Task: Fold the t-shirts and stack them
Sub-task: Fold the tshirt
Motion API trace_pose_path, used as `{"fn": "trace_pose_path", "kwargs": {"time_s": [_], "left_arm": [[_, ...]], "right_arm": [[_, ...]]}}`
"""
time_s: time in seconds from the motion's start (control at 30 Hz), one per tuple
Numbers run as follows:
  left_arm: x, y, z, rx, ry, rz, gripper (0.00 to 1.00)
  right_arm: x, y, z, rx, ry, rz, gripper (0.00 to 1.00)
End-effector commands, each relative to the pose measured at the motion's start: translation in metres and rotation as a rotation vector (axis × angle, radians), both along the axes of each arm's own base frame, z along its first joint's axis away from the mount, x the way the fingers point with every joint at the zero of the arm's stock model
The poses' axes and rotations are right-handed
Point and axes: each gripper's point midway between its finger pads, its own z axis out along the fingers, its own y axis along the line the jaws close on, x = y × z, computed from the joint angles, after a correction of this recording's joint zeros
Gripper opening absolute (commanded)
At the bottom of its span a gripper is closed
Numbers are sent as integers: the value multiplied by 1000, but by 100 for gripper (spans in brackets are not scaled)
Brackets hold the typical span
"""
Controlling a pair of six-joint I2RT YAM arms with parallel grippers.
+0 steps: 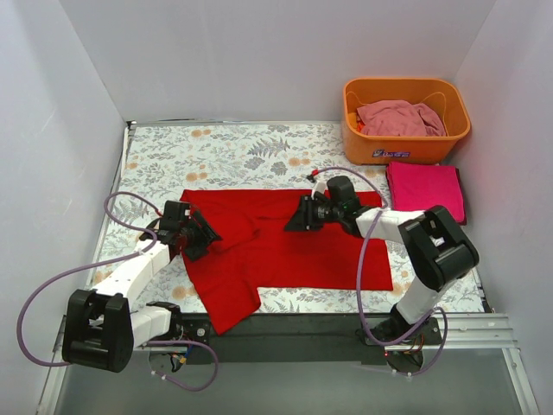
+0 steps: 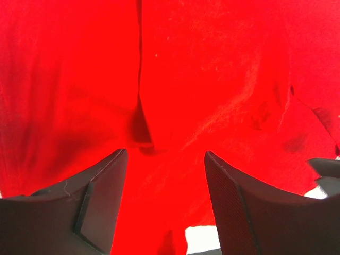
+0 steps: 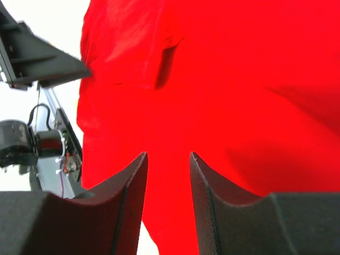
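Note:
The bright red t-shirt (image 1: 294, 251) lies spread flat across the middle of the table. My left gripper (image 1: 206, 232) is at its left edge, jaws partly open, with red cloth (image 2: 202, 95) under and between the fingers (image 2: 101, 196). My right gripper (image 1: 294, 216) is over the middle of the shirt, jaws apart by a narrower gap, with red cloth (image 3: 223, 79) showing between the fingers (image 3: 212, 212). The magenta-pink t-shirt (image 1: 425, 188) lies folded at the right. The dusty pale pink t-shirt (image 1: 399, 117) is bunched in the orange basket (image 1: 454, 130).
The orange basket stands at the back right corner, just behind the folded magenta shirt. White walls close in the table on the left, back and right. The floral tablecloth (image 1: 216, 151) shows bare behind the red shirt. The left arm (image 3: 32, 53) shows in the right wrist view.

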Motion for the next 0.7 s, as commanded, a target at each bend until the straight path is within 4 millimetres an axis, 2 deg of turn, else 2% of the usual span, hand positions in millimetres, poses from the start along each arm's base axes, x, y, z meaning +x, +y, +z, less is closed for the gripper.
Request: {"fn": "trace_pose_path", "kwargs": {"time_s": [0.0,0.07,0.1,0.17,0.27,0.53,0.67], "left_arm": [[14,-2,6,-14,-74,16,56],[15,-2,1,-7,-77,22,56],[15,-2,-3,-5,-65,20,55],[16,-5,-3,-16,-65,12,54],[17,-10,-6,-27,-63,3,53],[14,-15,-12,-30,-45,-13,53],[11,-21,-9,-54,-43,-30,42]], "right_arm": [[7,34,17,98,-31,13,44],[6,49,19,115,-42,34,44],[5,53,12,110,-26,38,44],[5,66,16,133,-29,53,44],[7,77,9,133,-17,59,44],[14,91,-2,136,4,49,45],[13,92,-5,140,15,51,45]]}}
